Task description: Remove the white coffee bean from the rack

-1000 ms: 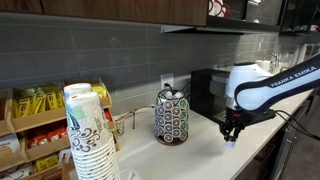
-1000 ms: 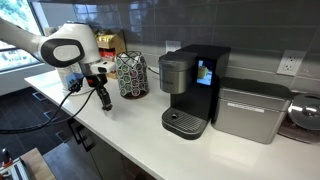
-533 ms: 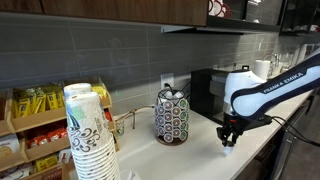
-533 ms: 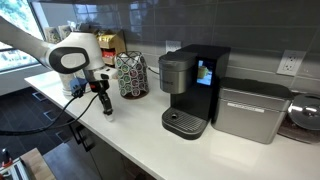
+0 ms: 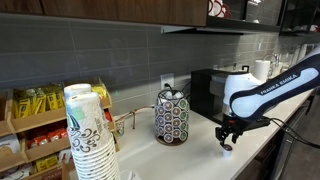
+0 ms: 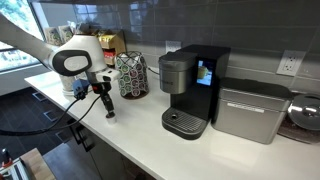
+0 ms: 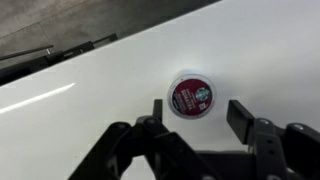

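Note:
The white coffee bean [image 7: 191, 95] is a small white pod with a dark red lid. It sits upright on the white counter [image 7: 270, 50], lid up, in the gap between my fingers. My gripper [image 7: 198, 112] is open and the fingers do not touch the pod. In both exterior views my gripper [image 5: 227, 141] [image 6: 108, 111] points down at the counter near its front edge, away from the rack [image 5: 172, 117] [image 6: 130, 75]. The rack is a dark wire carousel full of round lids, standing by the wall.
A black coffee machine [image 6: 190, 85] [image 5: 210, 90] stands next to the rack, with a silver box [image 6: 250, 110] beside it. A tall stack of paper cups [image 5: 90, 135] and a wooden shelf of yellow packets [image 5: 30, 110] stand on the rack's far side.
My arm has come down toward the counter and shifted slightly along its front edge. The pod now rests on the counter between open fingers.

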Available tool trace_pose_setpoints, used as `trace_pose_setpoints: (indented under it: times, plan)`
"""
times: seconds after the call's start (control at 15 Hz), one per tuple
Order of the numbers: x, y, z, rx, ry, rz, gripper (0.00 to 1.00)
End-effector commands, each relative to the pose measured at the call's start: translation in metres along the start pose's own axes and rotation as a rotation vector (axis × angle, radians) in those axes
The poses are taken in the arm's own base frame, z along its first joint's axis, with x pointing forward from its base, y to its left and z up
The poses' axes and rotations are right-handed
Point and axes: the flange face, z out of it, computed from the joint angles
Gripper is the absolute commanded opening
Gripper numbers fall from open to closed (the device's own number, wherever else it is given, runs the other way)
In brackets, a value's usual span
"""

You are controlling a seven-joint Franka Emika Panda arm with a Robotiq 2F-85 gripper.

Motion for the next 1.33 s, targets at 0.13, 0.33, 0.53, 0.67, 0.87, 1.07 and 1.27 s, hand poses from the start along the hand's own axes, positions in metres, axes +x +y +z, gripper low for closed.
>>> trace_pose_setpoints:
  times: [0.13,0.33,0.53,0.67,0.87,1.07,1.27]
  plan:
    - [-0.004,0.01,-0.067,0.024,0.075,0.002,1.0]
    - [-0.015,0.016,-0.115,0.017,0.059,-0.023,1.0]
    - [-0.026,0.019,-0.157,0.04,0.052,-0.051,1.0]
    - [-0.031,0.022,-0.179,0.057,0.051,-0.041,1.0]
    - [-0.037,0.024,-0.198,0.088,0.057,-0.04,1.0]
    - [-0.039,0.028,-0.203,0.099,0.075,-0.023,1.0]
    - [-0.035,0.026,-0.204,0.073,0.083,-0.019,1.0]
